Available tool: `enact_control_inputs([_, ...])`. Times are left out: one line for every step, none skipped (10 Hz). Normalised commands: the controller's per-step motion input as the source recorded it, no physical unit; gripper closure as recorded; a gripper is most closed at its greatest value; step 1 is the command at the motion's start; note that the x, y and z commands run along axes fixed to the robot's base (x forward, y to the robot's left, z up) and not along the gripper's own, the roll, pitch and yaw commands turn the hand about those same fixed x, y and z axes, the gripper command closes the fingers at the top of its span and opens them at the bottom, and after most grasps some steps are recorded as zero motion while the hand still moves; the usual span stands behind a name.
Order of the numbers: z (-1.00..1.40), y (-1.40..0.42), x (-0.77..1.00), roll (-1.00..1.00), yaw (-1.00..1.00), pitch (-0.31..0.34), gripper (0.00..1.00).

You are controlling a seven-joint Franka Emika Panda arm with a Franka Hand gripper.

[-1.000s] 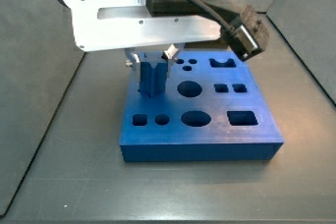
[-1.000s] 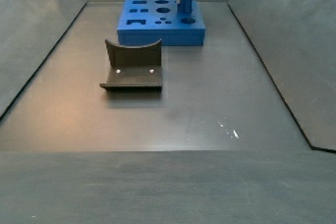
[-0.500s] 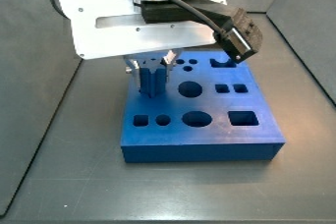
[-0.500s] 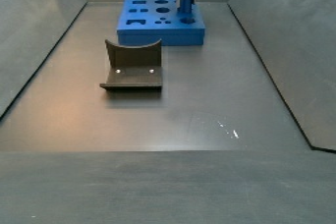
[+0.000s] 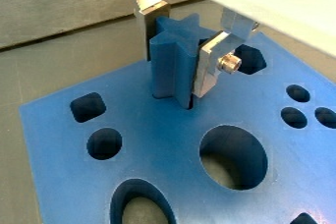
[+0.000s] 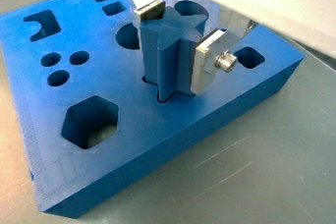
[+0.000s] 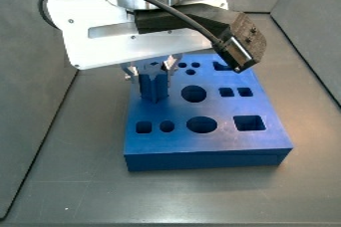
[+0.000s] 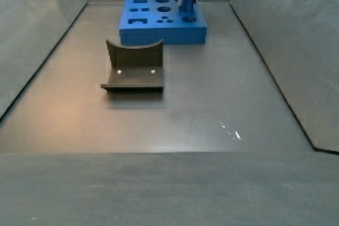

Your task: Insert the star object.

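in both wrist views the gripper (image 5: 178, 46) clasps 1 star object (image 5: 175, 59) standing upright with its lower end in a hole of the 1 blue block (image 6: 79, 159). only a side view shows 1 dark olive curved piece (image 8: 134, 66), well apart from the block.

Upright blue star object (image 6: 168, 59) in block (image 6: 79, 90), between claw (image 6: 180, 46) plates.

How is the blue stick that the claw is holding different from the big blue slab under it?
The star object is slim and stands upright; the block is wide and lies flat on the floor. The star object is solid with ridged sides, while the block is pierced by many shaped holes. The gripper clamps the star object, its lower end in a hole; the block is not clamped. Both are the same blue.
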Motion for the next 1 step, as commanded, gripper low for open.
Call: enact_control_inputs([0.00, 0.00, 0.00, 0.00, 0.00, 0.000, 1.00])
